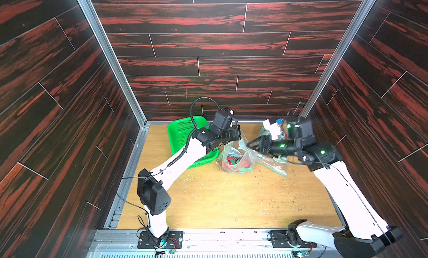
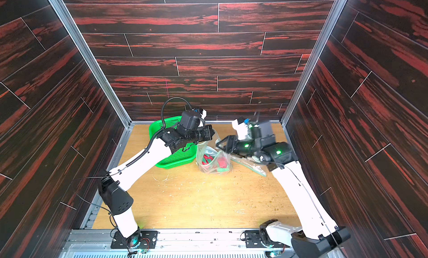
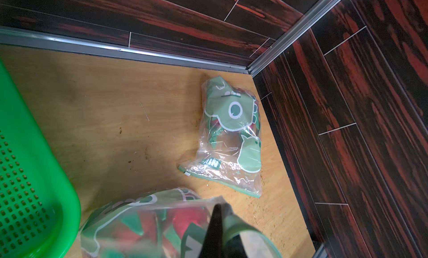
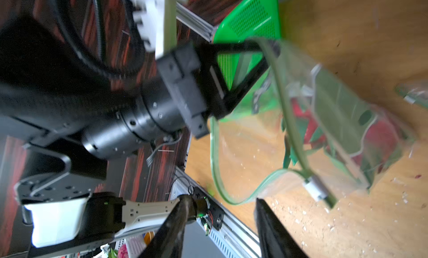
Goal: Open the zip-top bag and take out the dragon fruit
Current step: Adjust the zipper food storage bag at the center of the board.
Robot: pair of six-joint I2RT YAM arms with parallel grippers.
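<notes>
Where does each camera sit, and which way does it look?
Top views: high overhead, looking down at the table; both arms show.
Left wrist: on the left arm, facing the far right corner; left end effector shows, shut on the zip-top bag.
Right wrist: facing the left arm; open right end effector shows.
Shared: every view shows that bag and the green basket.

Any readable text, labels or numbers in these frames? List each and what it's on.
"AIN": white on green, start of word unreadable, on the corner zip-top bag.
Print on the opened zip-top bag: too blurred to read.
No other text or numbers legible.
</notes>
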